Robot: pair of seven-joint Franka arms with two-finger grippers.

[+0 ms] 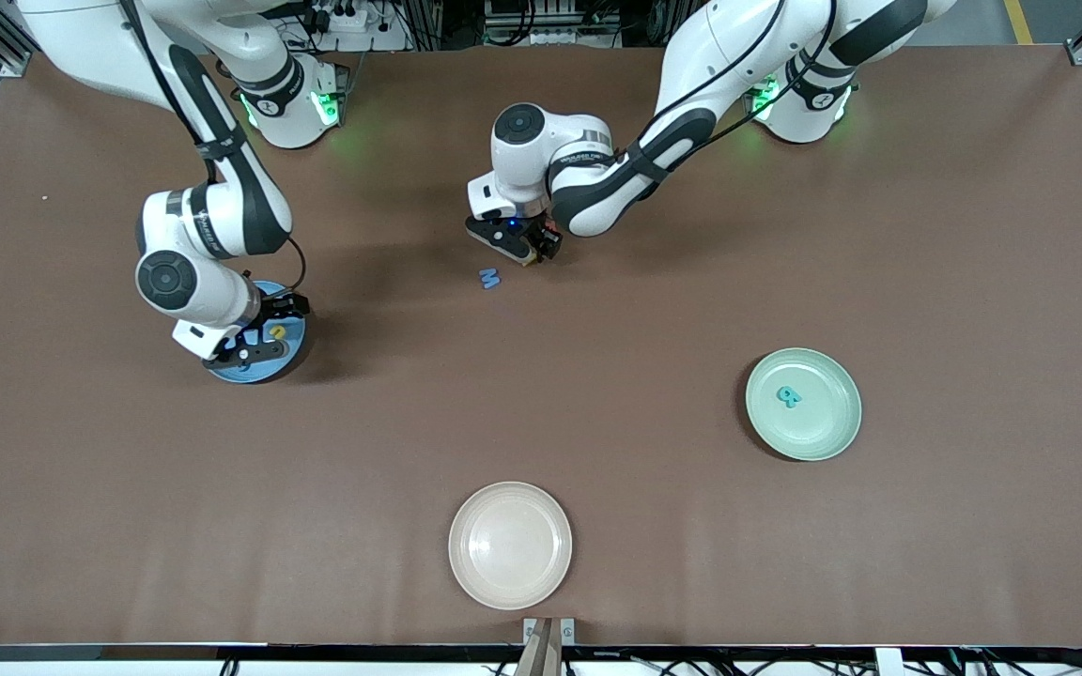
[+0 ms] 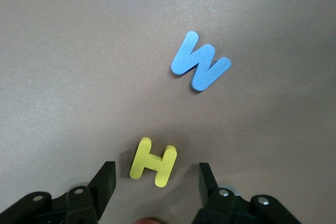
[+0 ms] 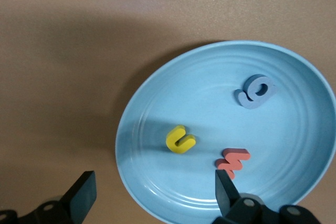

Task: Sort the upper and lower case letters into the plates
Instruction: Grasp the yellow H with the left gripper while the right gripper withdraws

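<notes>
Cream plate [image 1: 510,545]: nearest the front camera, close to the tabletop [image 1: 597,376] edge; holds nothing.
Mint plate [image 1: 803,404]: farther off, toward the left arm's end; one teal letter [image 1: 789,397] inside.
Blue plate [image 3: 210,129]: toward the right arm's end; holds a yellow letter [image 3: 180,139], a red letter [image 3: 232,160] and a grey-blue letter [image 3: 256,91], all apart.
Right end effector [image 3: 152,195]: over the blue plate, fingers spread wide, holding nothing.
Blue W [image 2: 200,60]: flat on bare tabletop mid-table, near the yellow H.
Yellow H [image 2: 153,162]: flat, farther off than the W.
Left end effector [image 2: 156,184]: low over the H, fingers parted either side, not yet gripping.
Handling, judged: letters light, stiff, chunky; best pinched across the flat outer sides.
Room: wide bare tabletop around the loose letters; plate rims shallow.
</notes>
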